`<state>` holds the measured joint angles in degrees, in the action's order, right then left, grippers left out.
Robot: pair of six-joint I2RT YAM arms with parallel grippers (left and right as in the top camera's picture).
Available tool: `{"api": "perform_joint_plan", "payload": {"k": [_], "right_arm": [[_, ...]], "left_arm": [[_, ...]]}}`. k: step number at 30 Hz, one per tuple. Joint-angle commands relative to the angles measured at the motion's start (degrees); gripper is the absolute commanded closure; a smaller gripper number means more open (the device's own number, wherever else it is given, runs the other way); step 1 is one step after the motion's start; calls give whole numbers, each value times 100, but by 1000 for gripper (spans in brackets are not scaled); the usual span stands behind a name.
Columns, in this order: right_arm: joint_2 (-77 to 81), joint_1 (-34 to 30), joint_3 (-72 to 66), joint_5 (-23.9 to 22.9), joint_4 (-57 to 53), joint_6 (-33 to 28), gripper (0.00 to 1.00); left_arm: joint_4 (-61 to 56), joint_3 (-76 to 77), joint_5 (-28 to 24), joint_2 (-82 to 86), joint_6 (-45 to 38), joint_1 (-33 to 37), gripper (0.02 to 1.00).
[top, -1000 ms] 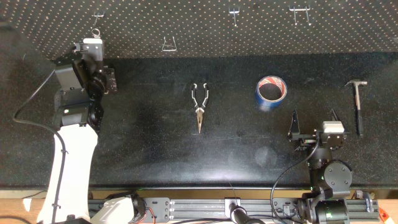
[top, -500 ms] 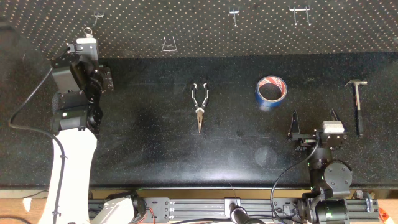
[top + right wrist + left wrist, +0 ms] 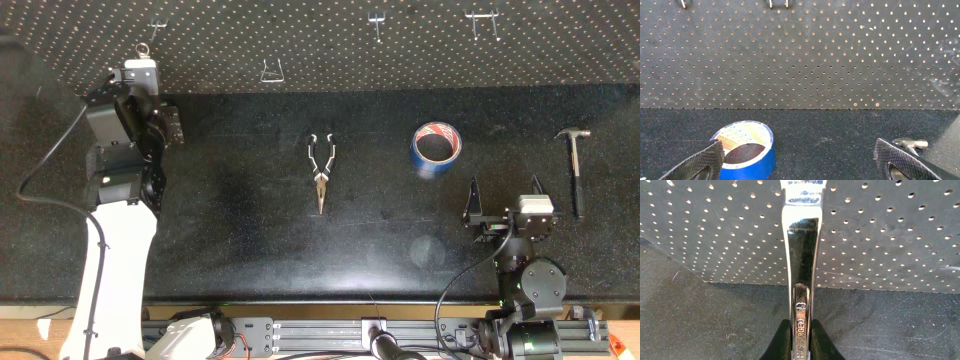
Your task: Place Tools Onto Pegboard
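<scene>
From the top, we see the left gripper (image 3: 146, 72) up at the pegboard (image 3: 320, 40). Pliers (image 3: 320, 172), tape (image 3: 436, 148) and a hammer (image 3: 575, 170) lie on the table (image 3: 250, 220). Left wrist: its 2 fingers (image 3: 781, 342) squeeze a shiny wrench (image 3: 801, 240). Right wrist: the right gripper (image 3: 800, 165) is spread wide, holding nothing.

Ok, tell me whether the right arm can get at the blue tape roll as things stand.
Probably yes. The right pincer stands open just short of the blue tape roll, with bare mat between them; the hammer lies off to one side.
</scene>
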<state>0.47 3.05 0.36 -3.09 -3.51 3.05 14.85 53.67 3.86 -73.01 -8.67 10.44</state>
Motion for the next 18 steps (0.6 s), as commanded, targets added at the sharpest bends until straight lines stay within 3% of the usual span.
{"api": "perform_joint_plan", "payload": {"k": [1, 18], "right_arm": [[-31, -35, -11, -74, -33, -81, 23], [-31, -35, -11, -74, -33, -81, 23]], "left_arm": [[-101, 11, 44, -144, 66, -2, 989], [-1158, 11, -149, -927, -127, 2, 978]]}}
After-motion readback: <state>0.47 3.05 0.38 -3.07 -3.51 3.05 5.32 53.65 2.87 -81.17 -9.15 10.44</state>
